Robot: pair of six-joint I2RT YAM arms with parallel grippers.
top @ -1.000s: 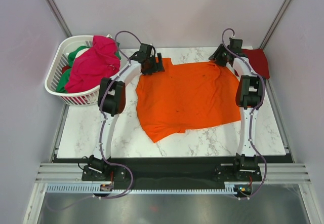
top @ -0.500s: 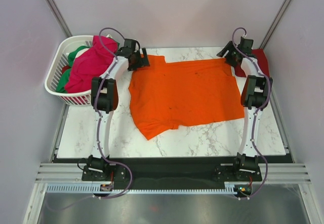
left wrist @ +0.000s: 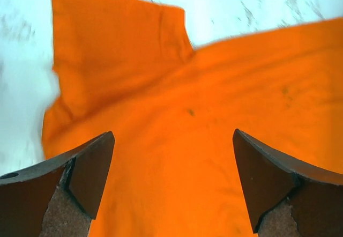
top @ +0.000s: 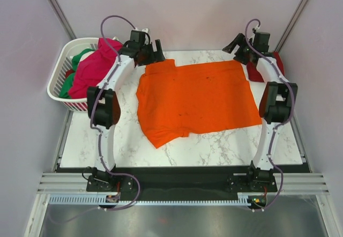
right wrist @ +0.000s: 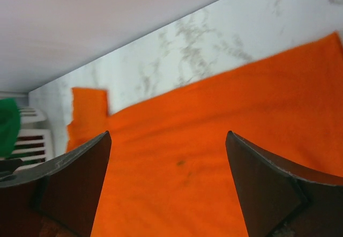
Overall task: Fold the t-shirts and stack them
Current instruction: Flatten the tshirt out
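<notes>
Four shirts: one orange shirt (top: 195,100), one dark red shirt (top: 255,74), one magenta shirt (top: 94,69) and one green shirt (top: 80,57) are counted.
Two claws: the left claw (left wrist: 172,134) and the right claw (right wrist: 167,134) are both seen with jaws wide apart; nothing is held by either.
One basket: the white basket (top: 56,87) is set at 10 o'clock on the table (top: 96,140). The magenta shirt is heaped in it, and the green shirt is partly buried beneath.
Orange shirt, place: it is spread nearly flat over the middle of the table.
Orange shirt, long axis: it is laid from 9 to 3 o'clock, with the sleeves at the 9 o'clock end and the straight hem at the 3 o'clock end.
Dark red shirt, place: it is folded flat at the table's 2 o'clock corner, partly hidden behind the right arm, just beside the orange hem.
Left claw to shirt: the claw is held above the far sleeve (top: 161,66), at 11 o'clock on the shirt, so the cloth lies straight below and toward 5 o'clock.
Right claw to shirt: the claw is held above the 1 o'clock corner, so the cloth lies below and toward 7 o'clock.
Nearer arm: each far corner is served by its own side. The sleeve end is judged nearer the left claw and the hem end nearer the right.
Next move: a move to the orange shirt's near edge is judged likely, the far corners having just been let go.
</notes>
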